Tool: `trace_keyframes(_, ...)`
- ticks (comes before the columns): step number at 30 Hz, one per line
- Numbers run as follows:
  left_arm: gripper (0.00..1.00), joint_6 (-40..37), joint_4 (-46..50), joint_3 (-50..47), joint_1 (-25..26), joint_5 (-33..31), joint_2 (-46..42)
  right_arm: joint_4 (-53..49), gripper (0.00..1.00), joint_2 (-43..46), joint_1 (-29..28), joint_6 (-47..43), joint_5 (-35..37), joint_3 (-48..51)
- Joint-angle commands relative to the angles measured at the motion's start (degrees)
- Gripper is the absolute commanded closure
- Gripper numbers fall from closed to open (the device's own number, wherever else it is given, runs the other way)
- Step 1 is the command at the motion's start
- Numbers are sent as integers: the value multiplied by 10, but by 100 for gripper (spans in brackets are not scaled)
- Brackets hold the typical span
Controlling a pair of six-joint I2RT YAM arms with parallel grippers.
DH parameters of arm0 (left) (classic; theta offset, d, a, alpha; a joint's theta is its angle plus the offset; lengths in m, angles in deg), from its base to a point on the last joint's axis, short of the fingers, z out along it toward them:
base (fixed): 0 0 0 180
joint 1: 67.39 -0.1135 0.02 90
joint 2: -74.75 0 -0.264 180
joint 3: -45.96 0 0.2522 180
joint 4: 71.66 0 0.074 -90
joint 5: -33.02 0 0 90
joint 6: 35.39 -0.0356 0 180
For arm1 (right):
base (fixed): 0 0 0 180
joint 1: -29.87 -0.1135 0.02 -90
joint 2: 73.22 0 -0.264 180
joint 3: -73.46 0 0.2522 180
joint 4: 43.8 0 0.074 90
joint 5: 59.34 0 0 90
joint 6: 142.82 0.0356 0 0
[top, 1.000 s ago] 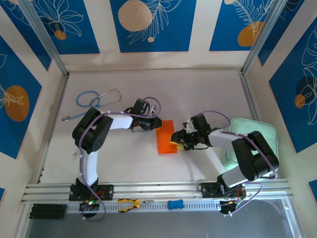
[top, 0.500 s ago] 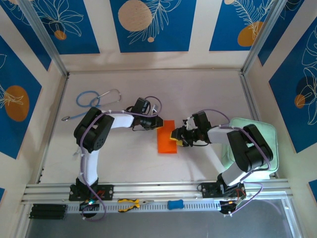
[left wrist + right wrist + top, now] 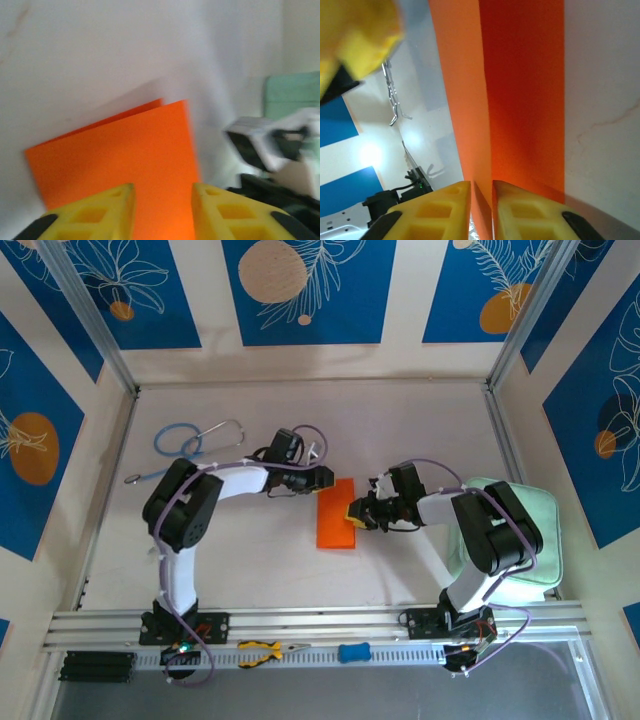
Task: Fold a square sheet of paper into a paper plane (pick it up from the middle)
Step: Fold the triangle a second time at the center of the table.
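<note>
Item: paper (image 3: pixel 336 514), folded. Right gripper (image 3: pixel 481 186) pinches its near edge; left gripper (image 3: pixel 162 192) open just above. Risk: lone pinch drags it, skewing crease.

The right end effector's (image 3: pixel 481 192) two yellow fingers (image 3: pixel 435 205) sit almost together at the bottom, pinching the raised edge of a folded orange sheet of paper (image 3: pixel 520 90). The sheet stretches upward across the pale table (image 3: pixel 600 100).

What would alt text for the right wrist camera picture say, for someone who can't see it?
Two yellow fingers pinch the near edge of a folded sheet of orange paper, which stretches away over a pale table.
</note>
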Motion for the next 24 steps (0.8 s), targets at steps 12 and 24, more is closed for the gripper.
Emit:
trace_keyframes(12, 55, -176, -85, -232, 100, -93, -285, -47, 89, -6, 3, -24, -2, -38)
trace_keyframes(24, 39, -319, 64, -236, 282, -348, -297, -50, 86, 6, 2, -16, -10, -38)
